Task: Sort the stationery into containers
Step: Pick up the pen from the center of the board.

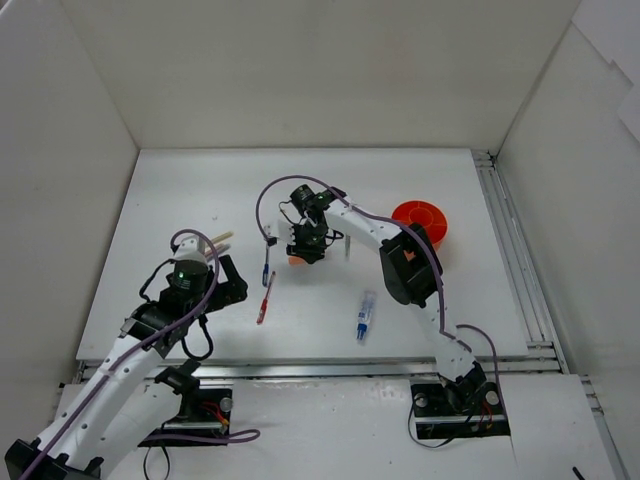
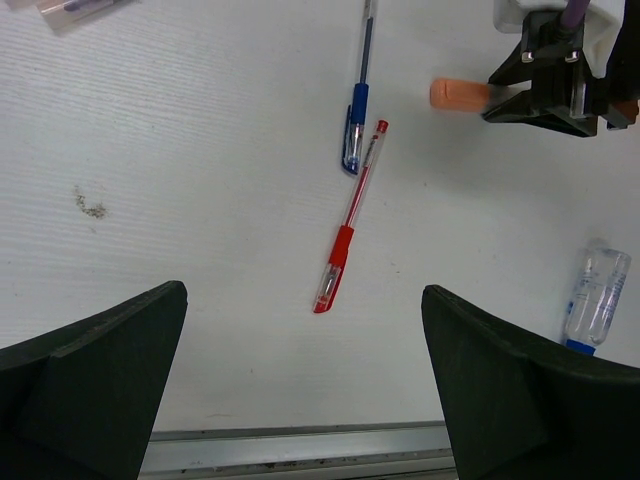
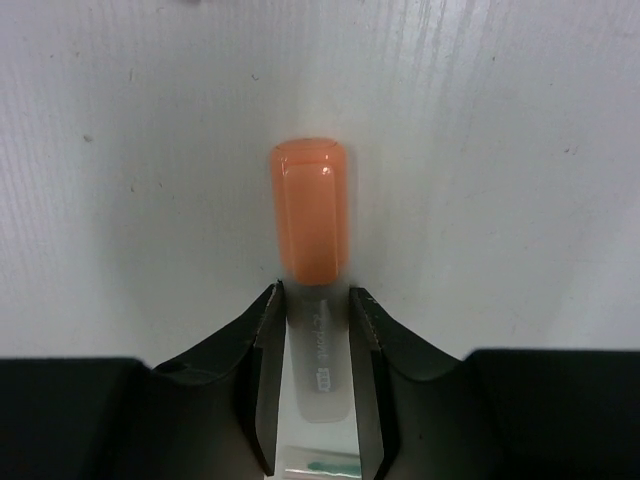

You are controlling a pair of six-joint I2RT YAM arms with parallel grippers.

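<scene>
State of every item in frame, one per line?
Orange-capped white marker: clamped in right jaws, capped
Red plastic pen: lying flat, loose
Blue plastic pen: lying flat, loose
Blue-capped clear pen: lying flat, loose
Round orange plastic cup: upright
Wooden stick: lying flat
Left jaws: open, empty

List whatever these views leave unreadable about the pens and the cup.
Round orange plastic cup: top view, right arm covers its near side; contents unreadable.
Orange-capped clear marker: top view, rear end hidden inside right gripper.
Blue-capped clear pen: left wrist view, cap end behind left gripper.
</scene>
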